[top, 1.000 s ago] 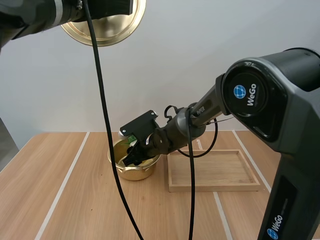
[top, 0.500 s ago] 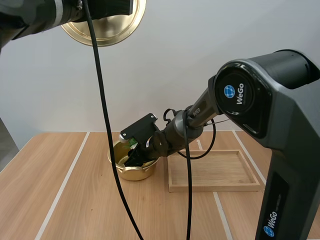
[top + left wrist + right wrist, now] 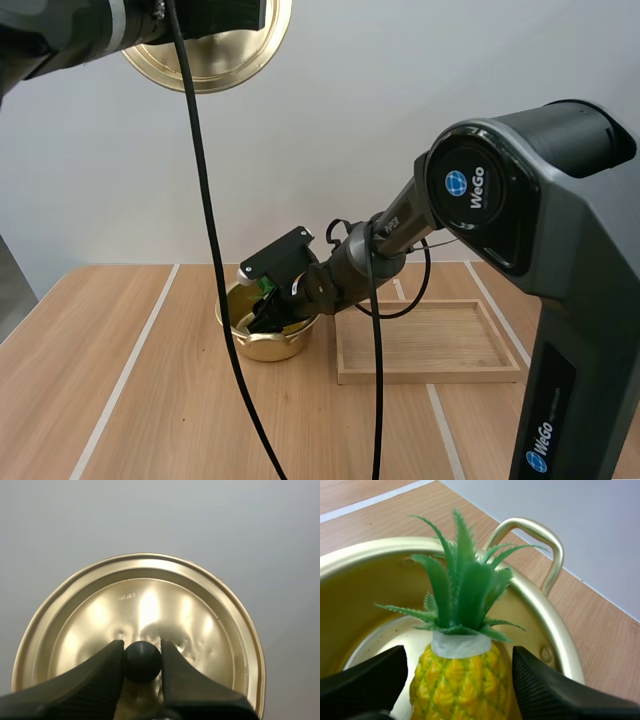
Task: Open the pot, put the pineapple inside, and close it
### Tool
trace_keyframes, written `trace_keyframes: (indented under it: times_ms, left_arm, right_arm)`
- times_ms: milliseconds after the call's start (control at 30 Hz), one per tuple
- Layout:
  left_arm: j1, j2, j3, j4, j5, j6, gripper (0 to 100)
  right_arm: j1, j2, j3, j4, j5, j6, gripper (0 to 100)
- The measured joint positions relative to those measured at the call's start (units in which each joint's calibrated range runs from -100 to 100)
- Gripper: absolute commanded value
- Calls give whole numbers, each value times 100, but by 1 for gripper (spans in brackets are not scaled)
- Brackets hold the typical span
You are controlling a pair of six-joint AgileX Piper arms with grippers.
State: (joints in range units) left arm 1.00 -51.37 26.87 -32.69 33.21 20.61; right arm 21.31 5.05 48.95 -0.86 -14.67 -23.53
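Observation:
High at the far left, my left gripper point(image 3: 142, 649) is shut on the black knob point(image 3: 142, 662) of the gold lid point(image 3: 215, 50), whose top point(image 3: 150, 605) faces the wrist camera. The open gold pot point(image 3: 262, 338) stands on the table's middle. My right gripper point(image 3: 268, 312) reaches down into it. In the right wrist view its fingers point(image 3: 540, 690) flank the yellow pineapple point(image 3: 460, 680) on both sides and stand open beside its body. The green crown point(image 3: 462, 587) points toward the pot's far wall and its handle point(image 3: 540, 535).
A shallow wooden tray point(image 3: 430, 373) lies just right of the pot, under my right arm. Bare wooden table stretches to the pot's left and in front of it.
My right arm has sunk a little lower and its gripper went deeper into the pot with the pineapple. The left arm and the lid have not moved.

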Motion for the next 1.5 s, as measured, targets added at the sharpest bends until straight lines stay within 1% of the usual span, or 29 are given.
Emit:
trace_keyframes:
  times_ms: [267, 433, 733, 1167, 1333, 1500]
  left_arm:
    - [0, 0, 0, 0, 0, 0, 0]
    - [0, 0, 0, 0, 0, 0, 0]
    - [0, 0, 0, 0, 0, 0, 0]
    - [0, 0, 0, 0, 0, 0, 0]
    - [0, 0, 0, 0, 0, 0, 0]
    - [0, 0, 0, 0, 0, 0, 0]
  right_arm:
    - [0, 0, -16, 0, 30, 0, 100]
    - [0, -98, -314, 45, 630, 0, 100]
    - [0, -732, -935, 86, 1336, 0, 100]
    - [0, -1951, -988, 86, 1951, 0, 100]
    - [-153, -2430, -988, 86, 2047, 0, 100]
    - [-519, -2822, -996, 86, 2546, 0, 100]
